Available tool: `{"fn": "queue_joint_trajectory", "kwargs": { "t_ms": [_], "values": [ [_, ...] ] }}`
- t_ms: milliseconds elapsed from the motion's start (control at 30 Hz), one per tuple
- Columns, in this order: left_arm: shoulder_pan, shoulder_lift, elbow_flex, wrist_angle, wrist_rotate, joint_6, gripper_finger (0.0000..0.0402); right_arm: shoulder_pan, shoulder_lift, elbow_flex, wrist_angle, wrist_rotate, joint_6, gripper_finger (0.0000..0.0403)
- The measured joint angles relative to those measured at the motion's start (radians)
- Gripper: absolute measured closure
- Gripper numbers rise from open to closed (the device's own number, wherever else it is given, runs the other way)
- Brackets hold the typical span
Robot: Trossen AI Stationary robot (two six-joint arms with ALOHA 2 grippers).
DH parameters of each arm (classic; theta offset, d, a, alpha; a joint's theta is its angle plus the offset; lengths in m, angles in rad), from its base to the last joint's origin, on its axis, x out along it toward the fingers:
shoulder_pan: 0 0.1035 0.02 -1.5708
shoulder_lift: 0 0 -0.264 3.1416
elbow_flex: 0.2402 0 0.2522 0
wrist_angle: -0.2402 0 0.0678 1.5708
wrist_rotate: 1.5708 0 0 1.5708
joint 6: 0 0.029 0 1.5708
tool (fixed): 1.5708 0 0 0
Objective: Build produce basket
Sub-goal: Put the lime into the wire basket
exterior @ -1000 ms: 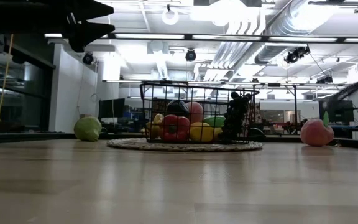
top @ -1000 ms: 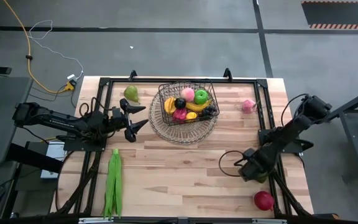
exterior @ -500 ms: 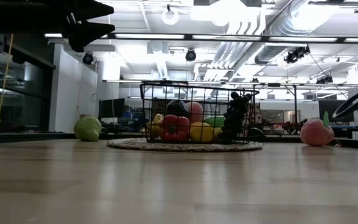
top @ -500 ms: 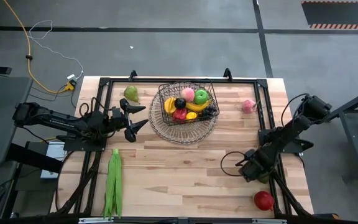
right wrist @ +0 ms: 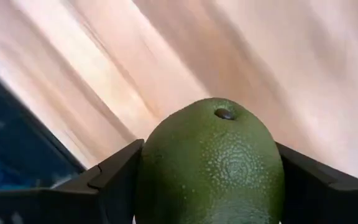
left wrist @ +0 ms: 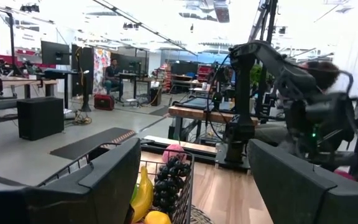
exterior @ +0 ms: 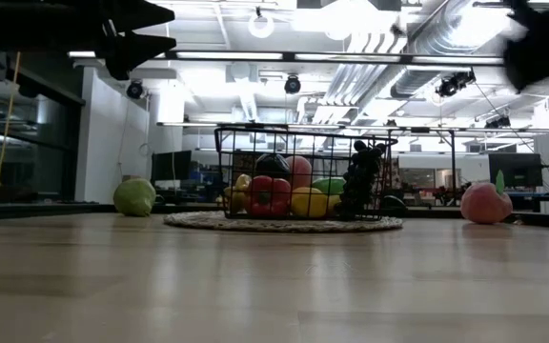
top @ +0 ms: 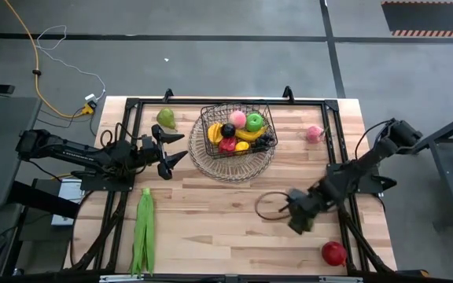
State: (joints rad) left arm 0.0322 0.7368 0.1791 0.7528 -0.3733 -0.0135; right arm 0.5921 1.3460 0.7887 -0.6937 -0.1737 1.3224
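The wire basket [top: 211,163] stands at the table's far middle on a round mat, holding a green apple, a banana, dark grapes and pink and red pieces. My right gripper [top: 297,220] is above the near right part of the table, shut on a green, bumpy-skinned fruit [right wrist: 210,162]. It shows blurred at the top right of the low view [exterior: 541,38]. My left gripper [top: 175,147] waits open, left of the basket and above the table. A pear [top: 166,118], the green pods [top: 143,232], a pink piece [top: 314,133] and a red apple [top: 334,252] lie on the table. My right gripper pinches the green fruit by two opposite sides [right wrist: 151,180], one finger [right wrist: 114,177] on each. The fingers slant down from above. The fruit is clear of the table, with its small dark stem mark [right wrist: 224,114] pointing away from the gripper.
A black frame [top: 333,141] runs around the work area. A cable [top: 270,206] loops beside the right gripper. Bare wood lies between the basket and the near edge [top: 219,216].
My right gripper has risen and gone toward the table's left, away from the right edge, and its wrist has rolled. In the low view it has come into sight at the top right corner.
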Motion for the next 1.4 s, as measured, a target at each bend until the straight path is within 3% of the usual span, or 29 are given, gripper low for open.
{"fn": "queue_joint_trajectory", "kwargs": {
  "t_ms": [167, 300, 400, 533, 667, 1400],
  "values": [
    [0.000, 0.000, 0.000, 0.000, 0.000, -0.002, 0.0115, -0.155, 0.000, 0.040, 0.133, 0.262, -0.437, 0.0132],
    [0.000, 0.000, 0.000, 0.000, 0.006, -0.002, 0.0115, -0.284, 0.000, -0.027, 0.448, 0.412, -0.798, 0.0132],
    [0.000, 0.000, 0.000, 0.000, 0.030, -0.002, 0.0115, -0.388, 0.000, -0.131, 0.831, 0.412, -1.022, 0.0132],
    [0.000, 0.000, 0.001, 0.006, 0.070, -0.021, 0.0115, -0.508, 0.001, -0.275, 1.334, 0.324, -1.211, 0.0132],
    [0.000, 0.000, 0.002, 0.007, 0.096, -0.056, 0.0115, -0.574, 0.000, -0.345, 1.628, 0.249, -1.292, 0.0131],
    [0.000, 0.000, 0.002, -0.001, 0.130, -0.038, 0.0115, -0.612, 0.001, -0.281, 1.528, 0.209, -1.323, 0.0131]
  ]
}}
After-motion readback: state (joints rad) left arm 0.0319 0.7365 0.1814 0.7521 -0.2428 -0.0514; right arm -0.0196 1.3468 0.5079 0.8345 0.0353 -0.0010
